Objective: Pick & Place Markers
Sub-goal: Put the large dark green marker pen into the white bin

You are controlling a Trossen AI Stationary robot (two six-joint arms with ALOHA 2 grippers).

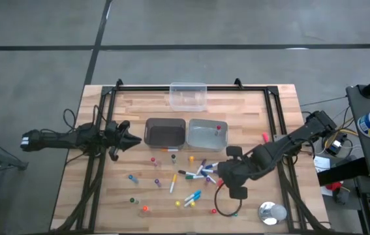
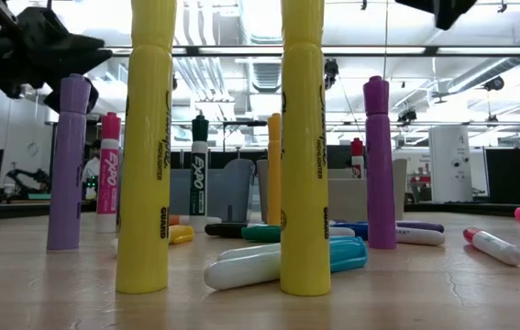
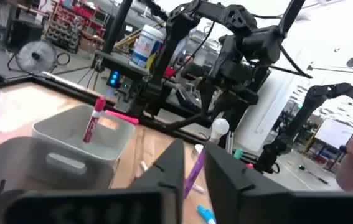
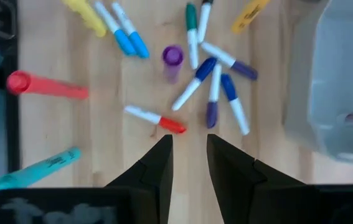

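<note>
From my low view, I can read "EXPO" running down the pink-capped marker [image 2: 109,170] and again on the green-capped marker [image 2: 199,170] standing beside it. Both tall yellow highlighters [image 2: 146,147] carry lettering on their barrels, but I can't make it out. Nothing else is legible to me.

Your wooden worktop [image 1: 139,215] carries a clear tub [image 1: 188,95] at the far edge, a dark bin [image 1: 165,131] beside a grey bin [image 1: 207,134], scattered markers [image 1: 194,175] lying or standing upright, and a round silver object with a whitish upright piece near the front corner
</note>
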